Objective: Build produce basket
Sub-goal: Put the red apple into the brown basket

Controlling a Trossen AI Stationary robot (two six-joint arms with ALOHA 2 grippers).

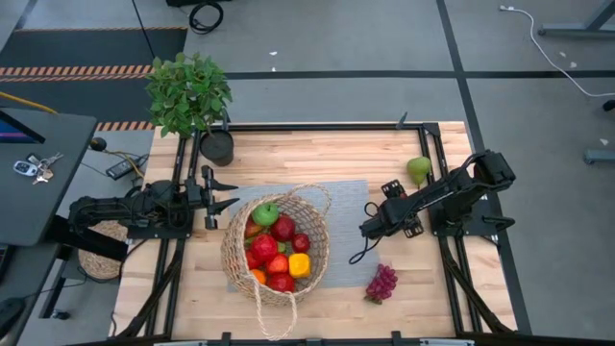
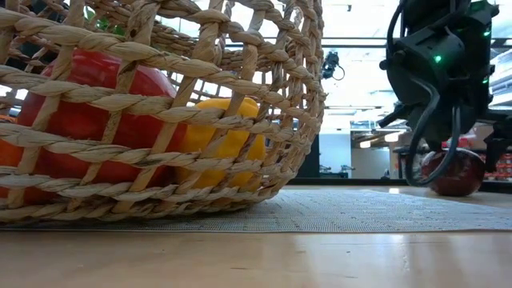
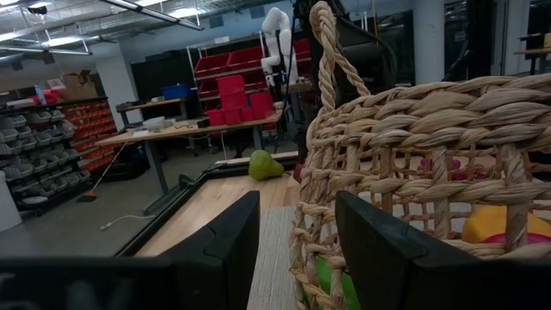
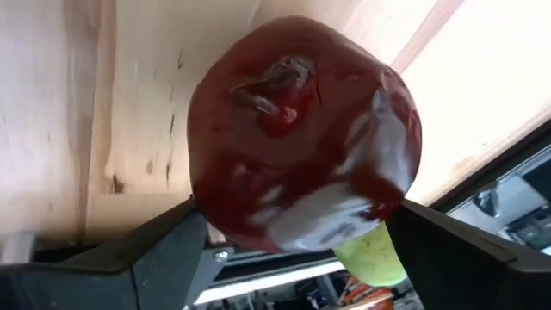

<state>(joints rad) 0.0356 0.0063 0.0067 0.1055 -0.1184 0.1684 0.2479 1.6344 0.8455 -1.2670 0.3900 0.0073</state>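
My left gripper (image 1: 231,194) waits at the basket's ten o'clock with its fingers spread and holding nothing. It sits low beside the wicker wall, clear of the other arm's path to the opening.

The basket (image 1: 231,252) sits mid-desk on a grey ribbed mat (image 1: 346,192), which I judge stops it sliding on the pale wooden desk (image 1: 317,154). It is round and tan, loosely woven from twisted fibre, with looped handles and gaps wide enough to see through. The produce (image 1: 279,252) already fills it: a green apple on top, glossy red fruit around it, a smooth yellow pepper and something orange near the bottom.

My right gripper (image 1: 368,229) is at the basket's three o'clock, low over the mat's edge. Its fingers are spread wide on either side of a dark red apple (image 4: 301,138), which looks to be resting on the bare wood. The apple is rounded and shiny, with a dimple at the stem, and is broad enough to need that wide a spread. I cannot see the fingers pressing into it yet.

A green pear (image 1: 418,169) lies at two o'clock from the basket and knobbly purple grapes (image 1: 381,282) at four o'clock. Both are still outside.
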